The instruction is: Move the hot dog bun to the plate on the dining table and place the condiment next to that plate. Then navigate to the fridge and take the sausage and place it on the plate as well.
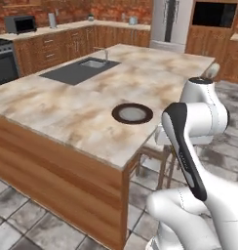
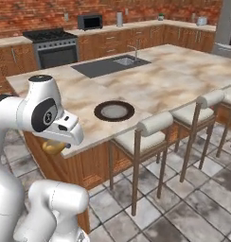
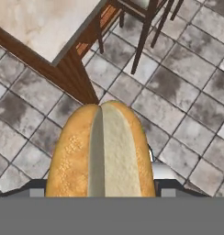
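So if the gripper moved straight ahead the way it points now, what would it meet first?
Probably the grey tiled floor beside the dining table corner; the held hot dog bun would touch before the gripper. Depth is unclear.

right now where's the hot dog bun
The hot dog bun is in the gripper, low beside the dining table's corner, above the tiled floor, not yet over the plate.

The white arm folds on itself beside its base, its upper link rising and the forearm bending back down so that the wrist points toward the floor. The gripper [image 3: 101, 193] hangs low, looking almost straight down. Its jaws are closed on the hot dog bun [image 3: 101, 151], which lies lengthwise between them and reaches forward past the tips. In the right base view, a piece of the bun [image 2: 53, 147] shows under the hand.
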### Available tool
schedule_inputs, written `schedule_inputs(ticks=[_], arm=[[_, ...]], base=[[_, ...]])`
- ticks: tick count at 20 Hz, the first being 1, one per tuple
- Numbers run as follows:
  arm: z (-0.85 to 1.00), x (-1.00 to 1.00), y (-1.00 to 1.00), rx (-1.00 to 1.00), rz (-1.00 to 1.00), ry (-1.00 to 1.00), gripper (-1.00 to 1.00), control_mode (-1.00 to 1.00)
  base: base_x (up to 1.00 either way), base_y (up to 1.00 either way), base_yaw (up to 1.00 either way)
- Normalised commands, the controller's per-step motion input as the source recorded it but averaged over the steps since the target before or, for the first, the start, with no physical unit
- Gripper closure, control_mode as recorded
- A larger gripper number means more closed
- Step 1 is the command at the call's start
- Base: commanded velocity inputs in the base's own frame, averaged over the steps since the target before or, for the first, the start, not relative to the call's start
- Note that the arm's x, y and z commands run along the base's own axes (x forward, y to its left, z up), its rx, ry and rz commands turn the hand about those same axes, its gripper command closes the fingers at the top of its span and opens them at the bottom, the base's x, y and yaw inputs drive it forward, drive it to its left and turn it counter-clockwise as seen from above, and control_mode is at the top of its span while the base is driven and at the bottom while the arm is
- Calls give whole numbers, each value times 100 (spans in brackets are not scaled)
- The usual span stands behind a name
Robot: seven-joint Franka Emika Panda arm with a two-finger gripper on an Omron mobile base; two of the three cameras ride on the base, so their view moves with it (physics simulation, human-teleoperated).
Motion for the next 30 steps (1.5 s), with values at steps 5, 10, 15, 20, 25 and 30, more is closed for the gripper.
schedule_inputs(ticks=[5, 10, 15, 20, 25, 30], arm=[[0, 0, 0, 0, 0, 0, 100, 100], [0, 0, 0, 0, 0, 0, 100, 100], [0, 0, 0, 0, 0, 0, 100, 100], [0, 0, 0, 0, 0, 0, 100, 100], [-6, 38, -23, 3, 18, 0, 100, -100], [-29, 95, 2, 0, 11, 0, 100, -100]], base=[[39, -91, 52], [33, -89, 53], [16, -93, 52], [16, -94, 52], [21, -30, 17], [0, 0, 0]])
